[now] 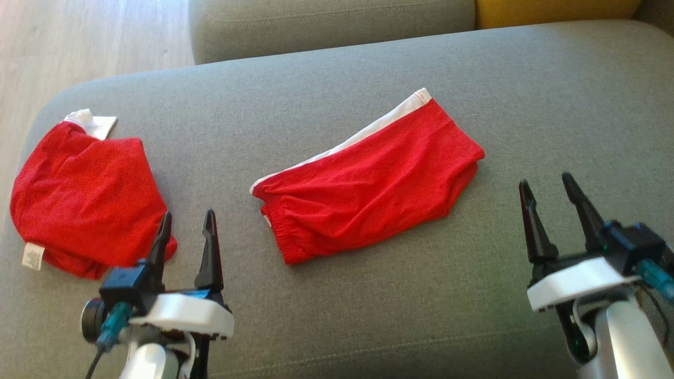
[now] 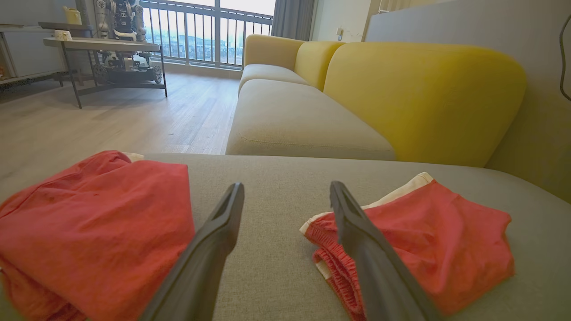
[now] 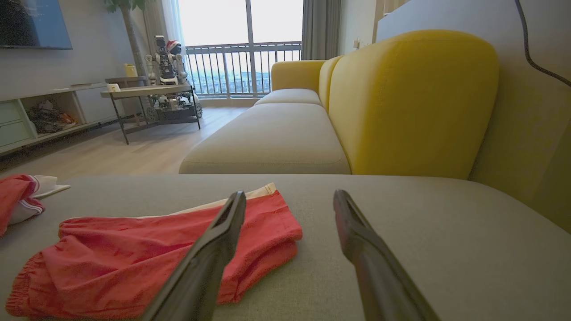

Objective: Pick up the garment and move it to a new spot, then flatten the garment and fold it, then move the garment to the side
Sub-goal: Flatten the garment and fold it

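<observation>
Red white-edged fabric shorts [image 1: 368, 179]: grasp eight and two o'clock ends evenly with wide-spread, empty left gripper [image 1: 188, 213] and right gripper [image 1: 544, 179].

The white tag [image 1: 32, 256] on the left garment [image 1: 84, 195] is illegible.

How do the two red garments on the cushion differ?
The left garment sits in a rounded heap near the left edge of the cushion; the middle garment lies flatter and elongated, near the centre. The left garment shows a white label at its near corner; the middle garment has a white band along its far edge. Both are red.
</observation>
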